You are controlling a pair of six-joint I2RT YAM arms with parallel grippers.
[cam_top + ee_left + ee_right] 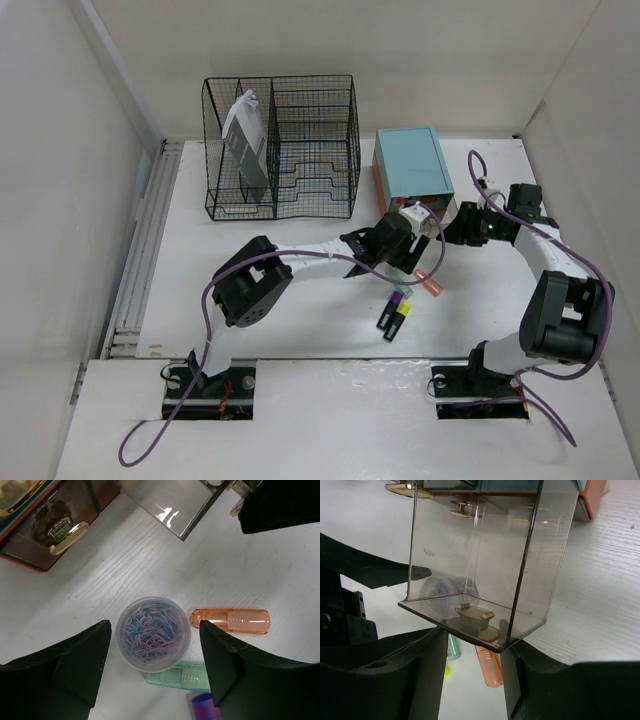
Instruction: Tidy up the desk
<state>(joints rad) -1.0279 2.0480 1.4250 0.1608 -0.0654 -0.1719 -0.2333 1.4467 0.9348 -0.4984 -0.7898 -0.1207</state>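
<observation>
A robot-lab test cell dressed as an office: plain white wall panels [60,200] enclose a matte-white desk [300,320] with two bolted-down black robot arms [250,290], a black wire-mesh file rack [280,150] and a teal drawer box [412,165].

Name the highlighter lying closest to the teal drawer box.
The orange highlighter: it lies nearer the teal drawer box than the green highlighter or the purple highlighter.

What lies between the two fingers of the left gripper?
A clear tub of coloured paper clips stands on the desk between them; the left wrist view shows it.
</observation>
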